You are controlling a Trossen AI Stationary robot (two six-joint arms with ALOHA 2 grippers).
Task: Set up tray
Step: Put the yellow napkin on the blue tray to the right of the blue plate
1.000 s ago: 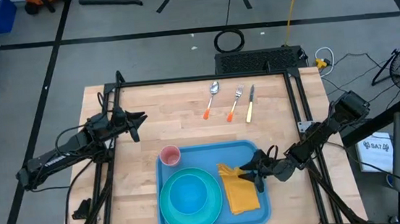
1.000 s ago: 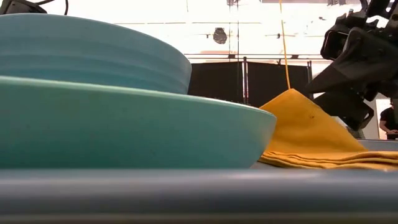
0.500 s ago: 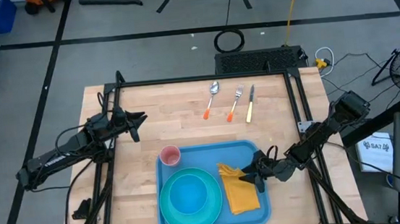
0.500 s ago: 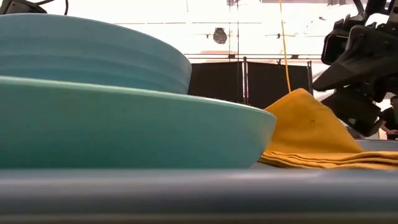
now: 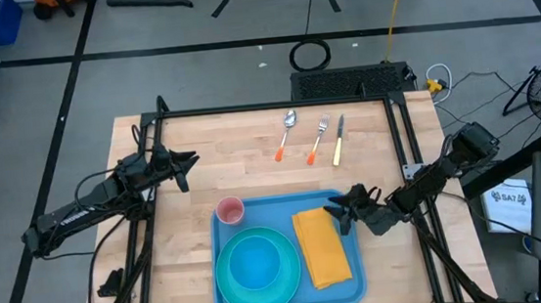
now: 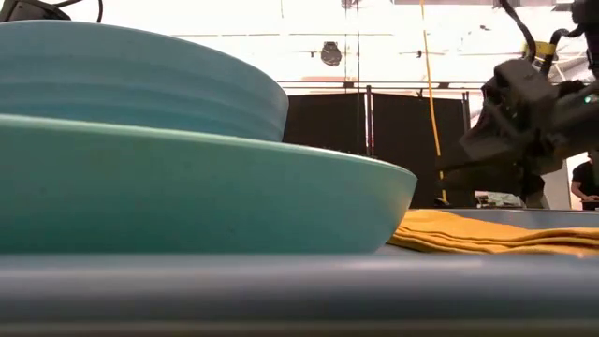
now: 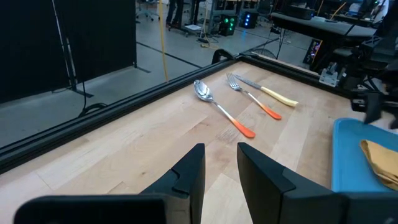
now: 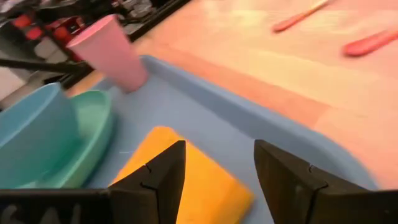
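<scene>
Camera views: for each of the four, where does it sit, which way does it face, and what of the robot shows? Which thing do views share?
High view: overhead, straight down; both arms, the left gripper, the right gripper at the tray.
Low view: table height, level past the plate; parts of both arms.
Left wrist view: toward the spoon; own open fingers.
Right wrist view: toward the pink cup; own open fingers.
All four share the napkin.

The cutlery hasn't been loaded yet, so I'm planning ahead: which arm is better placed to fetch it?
Probably the right. Its open gripper hovers at the tray edge, below the knife and fork; the left gripper waits at the table's left side.
</scene>
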